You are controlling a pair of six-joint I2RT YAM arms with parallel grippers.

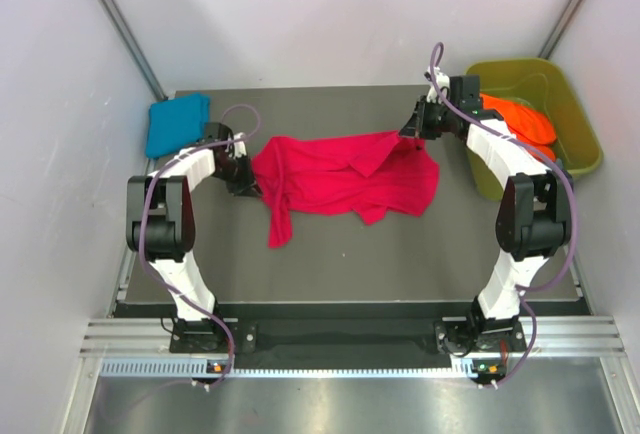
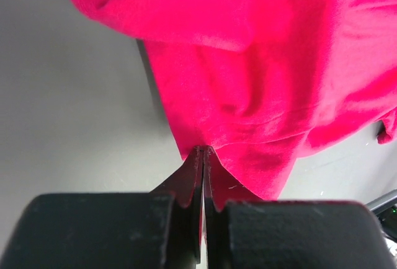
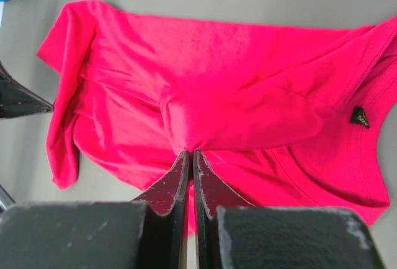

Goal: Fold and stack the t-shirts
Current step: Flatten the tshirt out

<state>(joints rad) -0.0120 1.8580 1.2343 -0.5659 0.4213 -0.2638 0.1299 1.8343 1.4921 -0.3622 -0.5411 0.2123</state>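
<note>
**Both arms hold a crimson-pink t-shirt [image 1: 340, 179] on the dark table [image 1: 400, 254].**
The left gripper [image 2: 203, 151] is clamped on the shirt's left edge, and the right gripper [image 3: 189, 153] pinches a fold at its far right side. The shirt lies rumpled and partly spread between them at mid-table. A teal-blue t-shirt [image 1: 177, 122] sits in a compact bundle at the far left corner, and orange t-shirts [image 1: 520, 119] lie in the olive-green tub [image 1: 580, 134] at right.

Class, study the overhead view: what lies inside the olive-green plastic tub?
Bright orange soft cloth lies bunched in the olive-green plastic tub. The right arm crosses part of it, so how many shirts, or anything beneath, is hidden.
</note>
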